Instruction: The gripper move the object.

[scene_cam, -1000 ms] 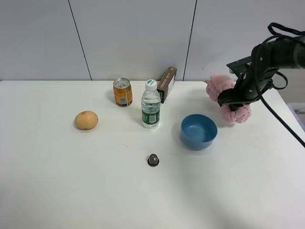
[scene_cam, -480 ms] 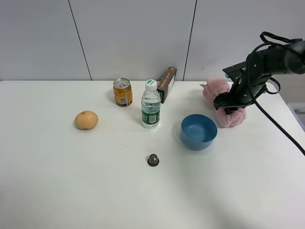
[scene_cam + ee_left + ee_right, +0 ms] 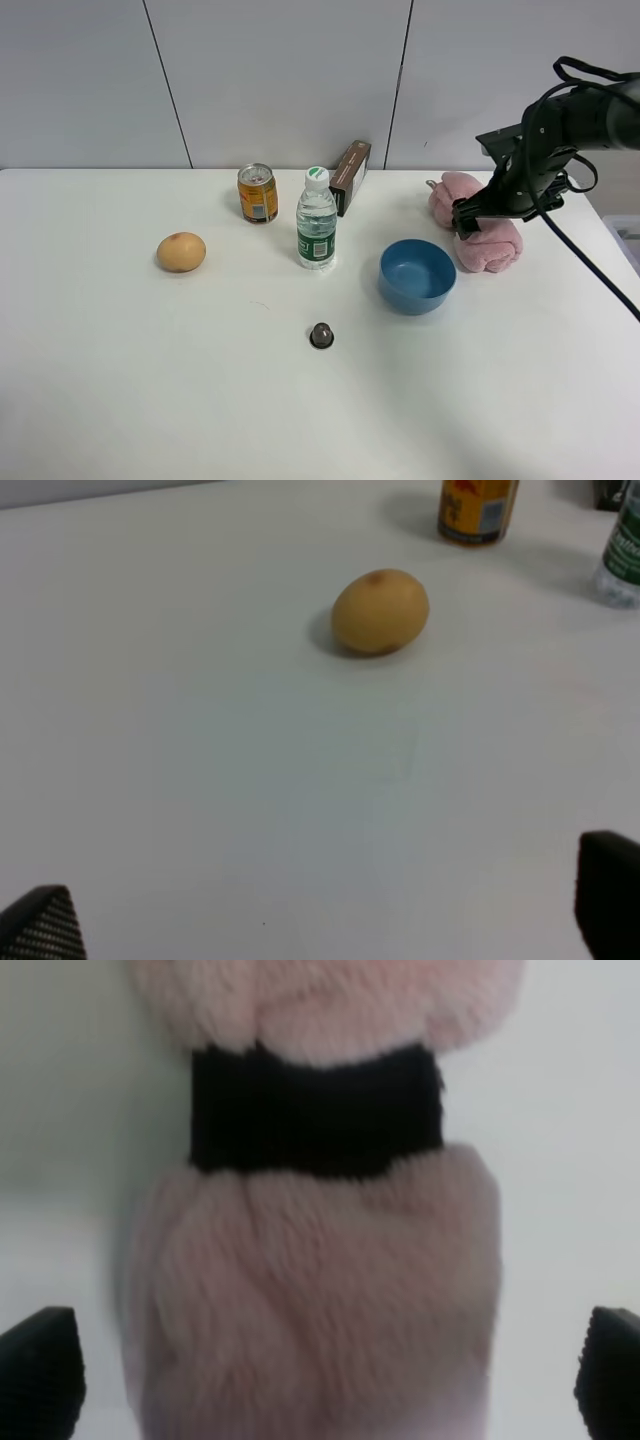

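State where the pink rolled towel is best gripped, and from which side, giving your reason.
Grip the pink towel at its black band, coming down from above. It lies flat on the table, and the cinched waist is its narrowest, firmest part, so the fingers likely close there without slipping off fluff.

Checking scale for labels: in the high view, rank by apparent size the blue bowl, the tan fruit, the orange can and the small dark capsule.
1. Blue bowl
2. Tan fruit and orange can: too alike to rank
3. Dark capsule
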`<action>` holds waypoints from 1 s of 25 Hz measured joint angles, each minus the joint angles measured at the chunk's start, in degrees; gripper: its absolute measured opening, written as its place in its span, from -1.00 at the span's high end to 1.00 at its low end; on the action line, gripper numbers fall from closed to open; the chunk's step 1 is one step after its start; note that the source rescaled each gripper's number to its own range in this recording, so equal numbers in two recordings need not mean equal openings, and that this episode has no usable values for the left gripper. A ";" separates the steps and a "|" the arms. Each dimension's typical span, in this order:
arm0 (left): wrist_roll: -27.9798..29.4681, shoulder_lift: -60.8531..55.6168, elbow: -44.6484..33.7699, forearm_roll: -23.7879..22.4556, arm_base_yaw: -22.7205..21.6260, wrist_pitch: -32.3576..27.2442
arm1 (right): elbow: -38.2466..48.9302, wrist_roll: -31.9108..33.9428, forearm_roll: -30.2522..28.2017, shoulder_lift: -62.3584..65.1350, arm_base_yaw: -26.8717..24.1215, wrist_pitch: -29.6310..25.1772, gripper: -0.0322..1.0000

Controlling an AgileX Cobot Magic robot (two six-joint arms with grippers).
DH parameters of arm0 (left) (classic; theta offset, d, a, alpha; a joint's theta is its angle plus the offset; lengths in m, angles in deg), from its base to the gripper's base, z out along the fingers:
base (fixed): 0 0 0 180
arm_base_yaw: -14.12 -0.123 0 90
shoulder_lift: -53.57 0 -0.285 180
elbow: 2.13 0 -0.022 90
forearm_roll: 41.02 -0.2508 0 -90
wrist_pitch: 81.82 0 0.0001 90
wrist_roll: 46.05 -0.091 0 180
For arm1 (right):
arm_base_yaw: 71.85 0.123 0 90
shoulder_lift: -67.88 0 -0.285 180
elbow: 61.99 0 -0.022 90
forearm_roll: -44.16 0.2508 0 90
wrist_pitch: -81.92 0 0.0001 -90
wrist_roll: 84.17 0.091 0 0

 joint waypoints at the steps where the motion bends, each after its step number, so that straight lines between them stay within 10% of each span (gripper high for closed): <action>1: 0.00 0.00 0.00 0.00 0.00 0.00 | -0.21 -0.17 0.00 1.22 0.00 -1.66 -0.99; 12: 0.00 0.00 0.00 0.00 0.00 0.00 | -2.83 -4.48 2.54 23.93 0.00 -28.71 -0.99; 25: 0.00 0.00 0.00 0.00 0.00 0.00 | -2.78 -4.55 2.88 40.28 -6.01 -30.43 -1.00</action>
